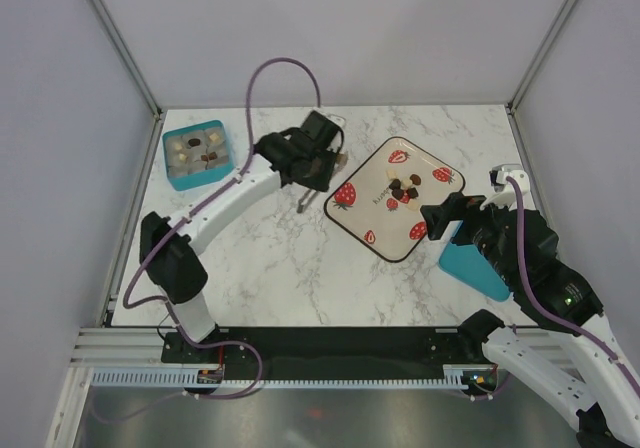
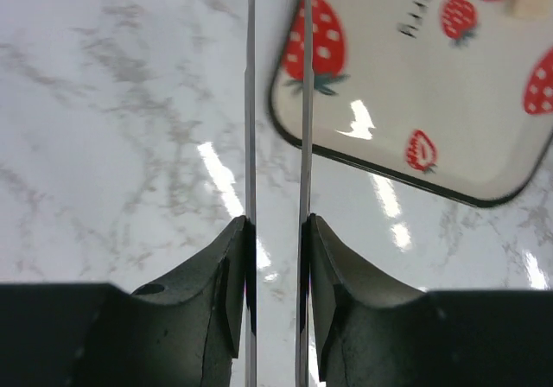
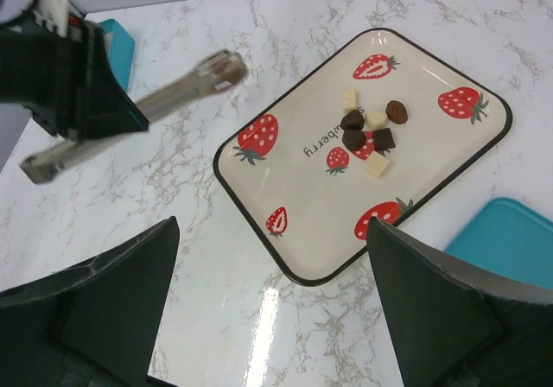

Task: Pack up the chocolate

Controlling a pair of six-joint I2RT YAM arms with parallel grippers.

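Tightly between left gripper (image 2: 277, 223) fingers (image 2: 226, 266), slim shiny metal tongs (image 3: 173, 93); right gripper (image 3: 272, 231) fingers (image 3: 112, 309) apart.

Bright light; glare streaks on table (image 2: 216, 167)

A small cluster of chocolate (image 3: 354, 136) is seen lying on the strawberry-printed tray (image 3: 285, 231), toward the right side of the desk (image 1: 270, 258). It is made up of three dark brown pieces, one mid-brown oval and three pale beige ones, touching or just beside one another. Further pieces (image 1: 197, 149), brown and pale, are set in the compartments of a teal box (image 1: 168, 163) near the far left corner.
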